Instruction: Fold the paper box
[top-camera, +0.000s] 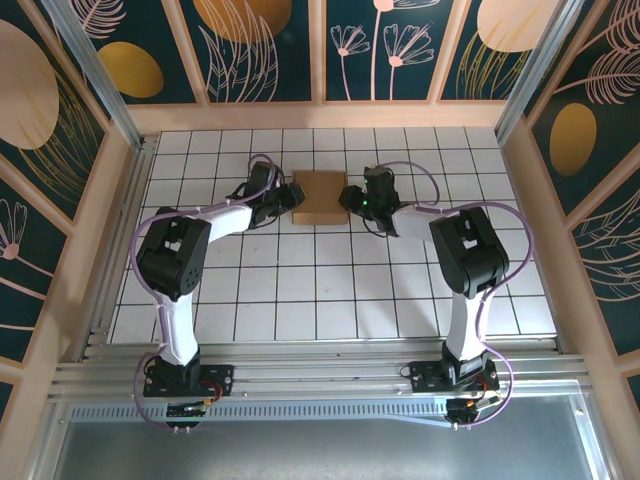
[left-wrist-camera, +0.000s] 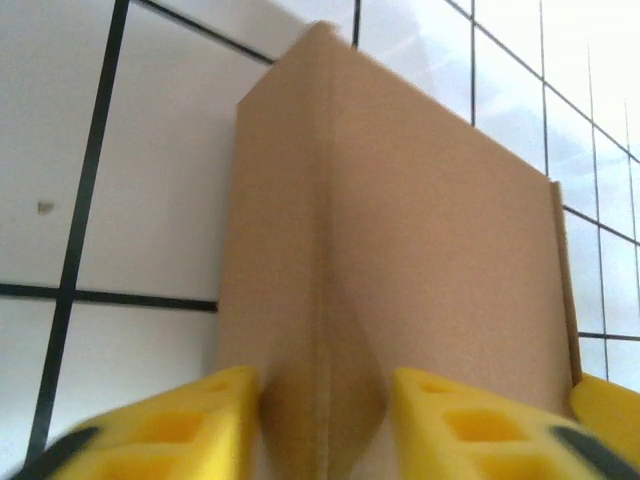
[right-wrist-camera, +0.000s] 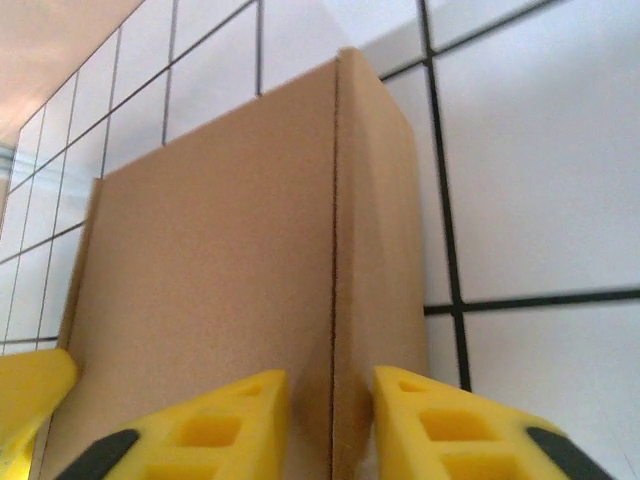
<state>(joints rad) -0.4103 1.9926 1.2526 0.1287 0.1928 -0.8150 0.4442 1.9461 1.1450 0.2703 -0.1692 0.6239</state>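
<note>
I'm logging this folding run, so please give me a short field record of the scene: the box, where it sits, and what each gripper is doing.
object: plain brown cardboard paper box, shallow and squarish
surface: white tabletop with black grid lines
position: far middle of that tabletop, between the two grippers
box state: looks closed from above
left gripper: straddles a folded edge on the box's left side; whether it is squeezing is unclear
right gripper: straddles a folded edge on the box's right side; whether it is squeezing is unclear

The right gripper (right-wrist-camera: 332, 390) straddles a folded edge of the paper box (right-wrist-camera: 220, 250); white gridded table (right-wrist-camera: 540, 180) beneath.
</note>
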